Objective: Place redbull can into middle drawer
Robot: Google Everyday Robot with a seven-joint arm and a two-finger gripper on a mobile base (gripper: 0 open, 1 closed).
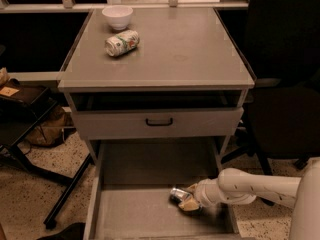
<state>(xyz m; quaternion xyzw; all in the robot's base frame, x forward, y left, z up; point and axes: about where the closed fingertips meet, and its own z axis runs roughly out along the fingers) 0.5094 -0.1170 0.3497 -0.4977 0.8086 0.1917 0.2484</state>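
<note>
2 cans: slim blue-silver metal can [177, 194], white printed can [122, 42]. 1 round white bowl [118, 16]. 1 pincer [187, 202], in open grey drawer box [131, 218].

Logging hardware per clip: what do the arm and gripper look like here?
The arm is smooth, rounded and white, in tubular segments with a bulbous wrist; no cables show. The gripper, low in the middle drawer, is tan.

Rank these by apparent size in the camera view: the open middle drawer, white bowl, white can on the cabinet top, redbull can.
1. middle drawer, by far the largest.
2-3. white bowl and white can look alike, so they are not ranked.
4. redbull can, smallest, lying in the drawer with the claw at its right end.
</note>
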